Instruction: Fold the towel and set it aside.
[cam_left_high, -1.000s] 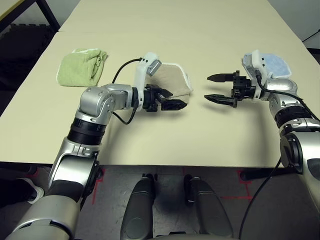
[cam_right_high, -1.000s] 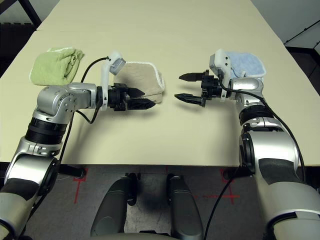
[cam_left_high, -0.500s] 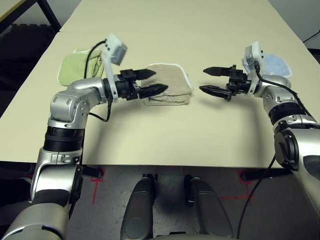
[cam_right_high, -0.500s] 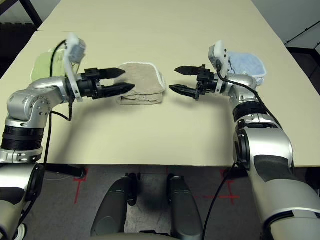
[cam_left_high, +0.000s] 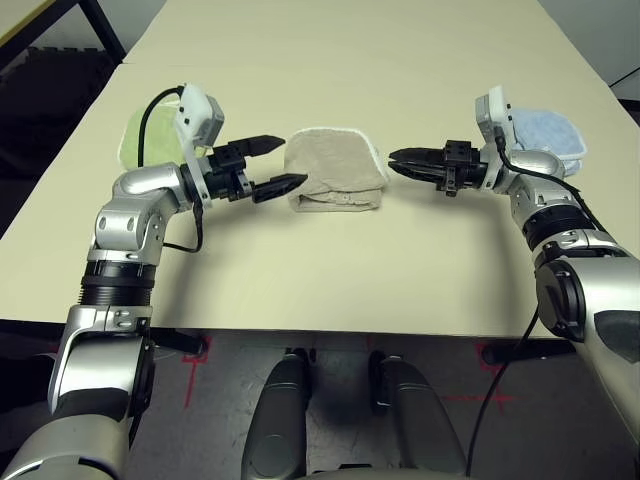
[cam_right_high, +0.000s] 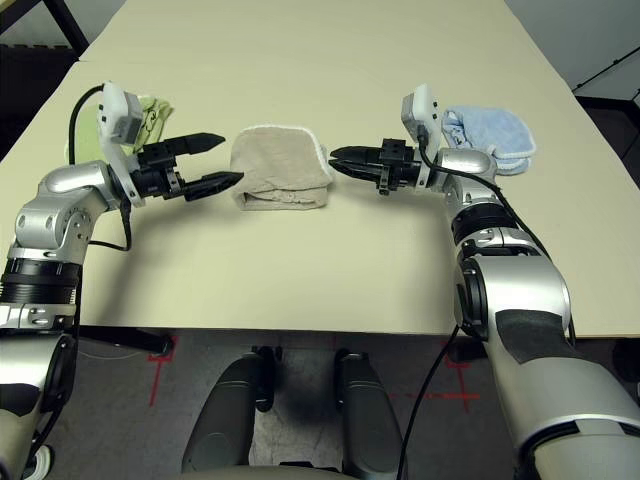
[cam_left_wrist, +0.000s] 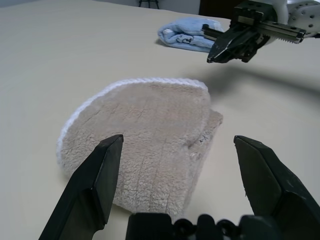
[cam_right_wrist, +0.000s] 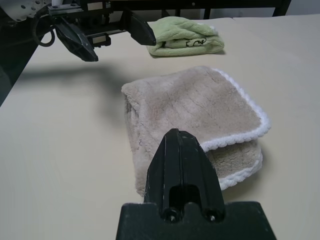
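The towel (cam_left_high: 336, 171) is beige terry cloth with white stitched edging, folded into a small bundle at the middle of the table. My left gripper (cam_left_high: 283, 165) hovers just left of it, open, fingers pointing at the towel with nothing between them. From the other side my right gripper (cam_left_high: 395, 158) points at the towel's right edge, shut on nothing, its tip a short gap away. The left wrist view has the towel (cam_left_wrist: 145, 145) between my open fingers (cam_left_wrist: 92, 187). In the right wrist view the towel (cam_right_wrist: 192, 117) lies beyond the shut fingers (cam_right_wrist: 182, 170).
A folded light green towel (cam_left_high: 150, 135) lies at the table's left, behind my left arm. A folded light blue towel (cam_left_high: 545, 130) lies at the right, behind my right forearm. Bare tabletop (cam_left_high: 330, 50) stretches in front of and behind the beige bundle.
My right gripper has closed and moved left toward the towel. My left gripper has drawn back to the left off the towel, staying open.
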